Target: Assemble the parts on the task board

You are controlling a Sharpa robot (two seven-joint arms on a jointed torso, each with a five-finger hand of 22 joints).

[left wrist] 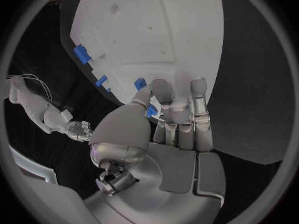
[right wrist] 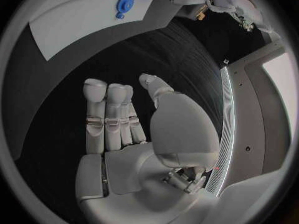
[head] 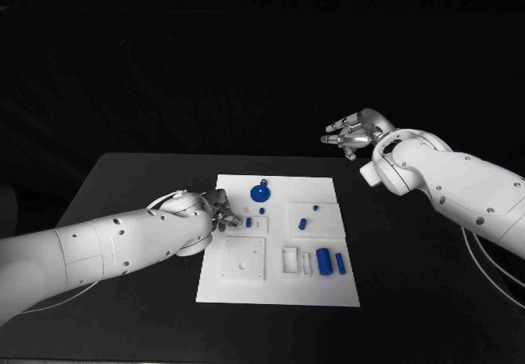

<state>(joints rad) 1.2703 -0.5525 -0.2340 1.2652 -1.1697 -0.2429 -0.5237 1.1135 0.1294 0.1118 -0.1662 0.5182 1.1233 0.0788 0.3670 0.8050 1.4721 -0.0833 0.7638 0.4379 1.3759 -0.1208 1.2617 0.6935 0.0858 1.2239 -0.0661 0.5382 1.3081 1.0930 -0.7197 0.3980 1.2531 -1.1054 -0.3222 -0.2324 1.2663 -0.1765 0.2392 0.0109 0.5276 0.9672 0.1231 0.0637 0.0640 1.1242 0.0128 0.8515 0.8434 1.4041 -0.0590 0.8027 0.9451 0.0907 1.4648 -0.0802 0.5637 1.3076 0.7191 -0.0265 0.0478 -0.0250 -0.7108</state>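
At the middle of the black table (head: 131, 174) the white task board (head: 279, 250) is laid flat, a matte rectangular plate cut with square and slotted recesses. Small blue parts are scattered over it: a round disc with a short stem (head: 260, 192) near the far edge, a stout cylinder (head: 324, 260) and a slimmer bar (head: 341, 263) side by side toward the near right corner, and a few tiny pegs (head: 302, 224) between. The left hand (head: 219, 214) is set at the board's left edge, its smooth silver fingers (left wrist: 165, 97) curled in together over the plate, and a small blue piece (left wrist: 151, 111) is seen pinched between thumb and fingers in the left wrist view. The right hand (head: 352, 133) is held above the table's far right corner, well apart from the board; its fingers (right wrist: 106, 114) are partly curled, side by side, and nothing is held in them.
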